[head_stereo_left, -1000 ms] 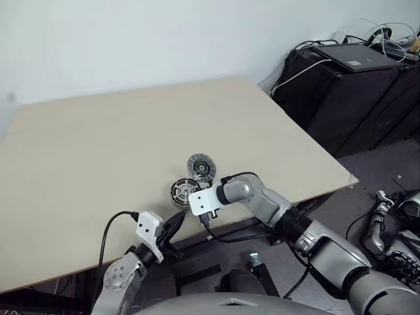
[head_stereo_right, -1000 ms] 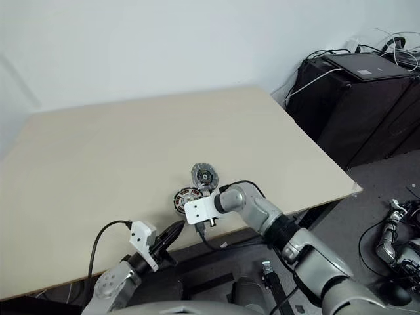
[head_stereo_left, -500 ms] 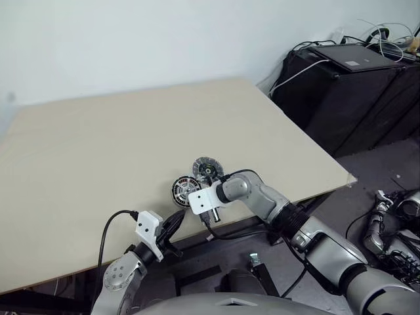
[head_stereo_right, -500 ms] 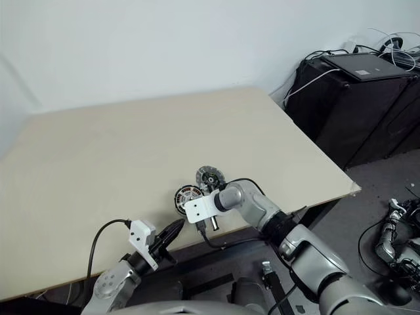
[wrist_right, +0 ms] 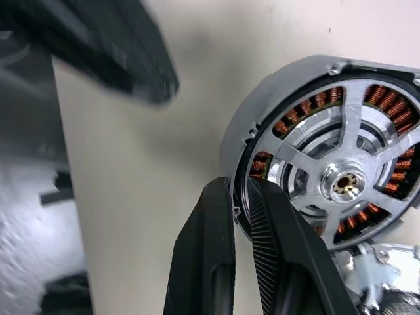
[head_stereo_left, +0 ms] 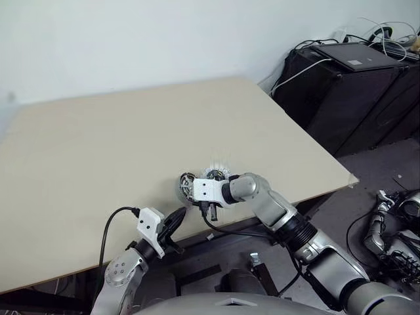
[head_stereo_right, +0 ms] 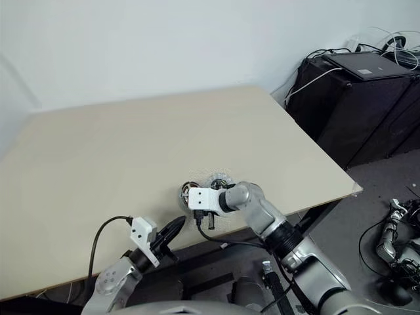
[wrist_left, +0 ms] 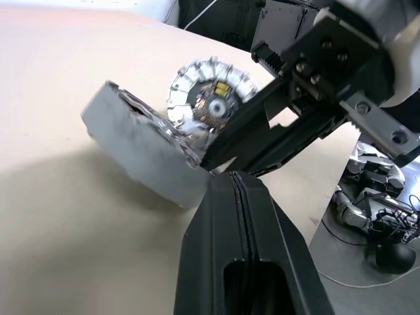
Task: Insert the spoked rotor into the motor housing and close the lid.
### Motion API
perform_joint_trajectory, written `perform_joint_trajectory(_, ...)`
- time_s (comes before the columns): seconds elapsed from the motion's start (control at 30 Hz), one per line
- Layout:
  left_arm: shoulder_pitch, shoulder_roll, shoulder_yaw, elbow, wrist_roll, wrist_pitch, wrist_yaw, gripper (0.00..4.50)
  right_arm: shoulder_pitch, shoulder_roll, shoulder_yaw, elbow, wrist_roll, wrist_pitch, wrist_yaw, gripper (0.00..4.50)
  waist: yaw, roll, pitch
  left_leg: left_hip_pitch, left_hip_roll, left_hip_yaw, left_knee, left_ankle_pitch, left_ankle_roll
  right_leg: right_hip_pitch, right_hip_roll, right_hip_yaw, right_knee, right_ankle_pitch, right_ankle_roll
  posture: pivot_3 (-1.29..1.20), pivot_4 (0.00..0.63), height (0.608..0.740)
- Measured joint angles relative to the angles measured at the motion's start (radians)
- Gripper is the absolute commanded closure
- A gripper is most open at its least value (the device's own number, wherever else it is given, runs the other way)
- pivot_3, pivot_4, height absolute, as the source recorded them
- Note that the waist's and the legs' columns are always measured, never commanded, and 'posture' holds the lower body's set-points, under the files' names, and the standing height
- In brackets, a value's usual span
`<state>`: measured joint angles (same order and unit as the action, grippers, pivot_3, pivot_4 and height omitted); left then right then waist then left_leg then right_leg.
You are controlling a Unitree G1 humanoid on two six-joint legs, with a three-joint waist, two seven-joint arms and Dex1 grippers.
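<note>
The motor housing [wrist_right: 275, 105], a grey round shell with copper windings, is tipped up off the table [head_stereo_left: 118, 144] near its front edge. My right gripper [wrist_right: 239, 187] is shut on the housing's rim, one finger inside and one outside. The spoked rotor [wrist_right: 348, 177], a silver wheel, sits inside the housing over the windings. From the left wrist view the housing [wrist_left: 141, 161] shows its grey outer wall, with the lid [wrist_left: 211, 98], a ribbed disc with a dark hub, lying just behind it. My left gripper [head_stereo_left: 178, 218] is shut and empty, hovering at the table edge just short of the housing.
The table's front edge runs right under both grippers. A black cabinet [head_stereo_left: 354, 92] with a laptop and loose cables stands off the table's right side. A white wall closes the back.
The right gripper has shut on the housing's rim and its wrist has rolled, tipping the housing up on edge. The lid has slid slightly right. The left arm has stayed still.
</note>
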<state>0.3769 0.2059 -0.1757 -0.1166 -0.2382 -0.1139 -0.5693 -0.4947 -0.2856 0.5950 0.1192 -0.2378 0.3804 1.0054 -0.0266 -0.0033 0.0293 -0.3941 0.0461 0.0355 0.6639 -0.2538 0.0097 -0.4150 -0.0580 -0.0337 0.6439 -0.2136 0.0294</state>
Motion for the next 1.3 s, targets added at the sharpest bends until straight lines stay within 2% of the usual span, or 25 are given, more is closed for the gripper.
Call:
perform_joint_trajectory(0.3,-0.001,0.0,-0.011,0.0,0.0,0.004,0.0,4.5,-0.008,0.044,0.005,-0.053,0.044,0.194,-0.008,4.39,0.003,0.0,0.0,0.0,0.0,0.0,0.0,0.0,0.0,-0.002,-0.001,0.0,0.0,0.0,0.0,0.0,0.0,0.74)
perform_joint_trajectory(0.8,-0.002,-0.008,-0.008,0.092,-0.001,-0.045,-0.022,4.5,-0.06,0.145,0.036,0.084,0.044,0.241,-0.117,4.39,0.006,0.0,0.0,0.0,-0.001,0.0,0.001,0.0,0.0,-0.003,-0.002,-0.001,-0.001,0.0,0.0,0.0,0.0,0.74)
perform_joint_trajectory(1.13,-0.018,-0.019,-0.007,0.171,0.0,-0.1,-0.037,4.5,-0.063,0.212,0.005,0.095,0.093,0.284,-0.163,1.27,0.001,0.0,0.0,0.0,0.0,0.0,0.0,0.0,0.0,-0.003,-0.001,-0.001,0.0,0.0,0.0,0.0,0.0,0.74)
perform_joint_trajectory(1.3,-0.018,-0.023,-0.007,0.183,0.0,-0.114,-0.042,4.5,-0.059,0.257,-0.054,0.03,0.177,0.343,-0.162,1.27,0.0,0.0,0.0,0.0,0.0,0.0,0.0,0.0,0.0,-0.004,-0.001,-0.001,0.0,0.0,0.0,0.0,0.0,0.74)
